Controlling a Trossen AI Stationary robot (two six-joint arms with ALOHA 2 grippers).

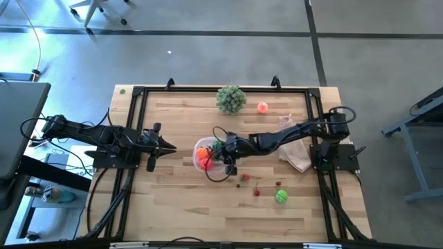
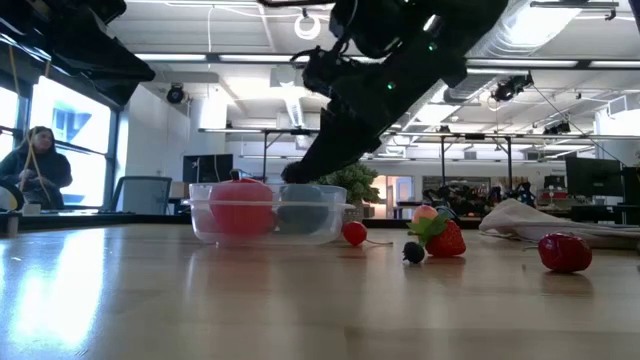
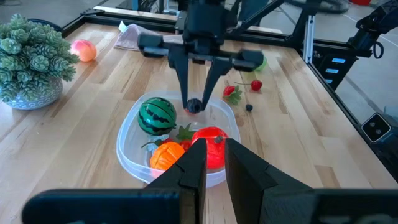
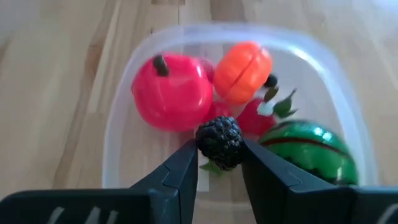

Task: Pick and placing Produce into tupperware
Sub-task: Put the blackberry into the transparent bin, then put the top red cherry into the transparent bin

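Dark blackberry (image 4: pixel 219 142) pinched in right claw (image 4: pixel 219 163) over tupperware (image 4: pixel 134 81), hiding fruit beneath; left claw (image 3: pixel 214 163) shut.

My wooden table (image 1: pixel 173 207), clear tupperware (image 1: pixel 199 147) at centre, bushy green ball (image 1: pixel 231 99) and peach (image 1: pixel 263 107) above, bag (image 1: pixel 297 155) right, strawberry (image 1: pixel 246 177), cherry (image 1: pixel 257 192), green fruit (image 1: pixel 281 196) lower right

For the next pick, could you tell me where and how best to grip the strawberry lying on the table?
Grip the strawberry across its red body, coming from straight above. It lies on its side with the leafy cap toward the small dark berry, so keep the fingers clear of that end.
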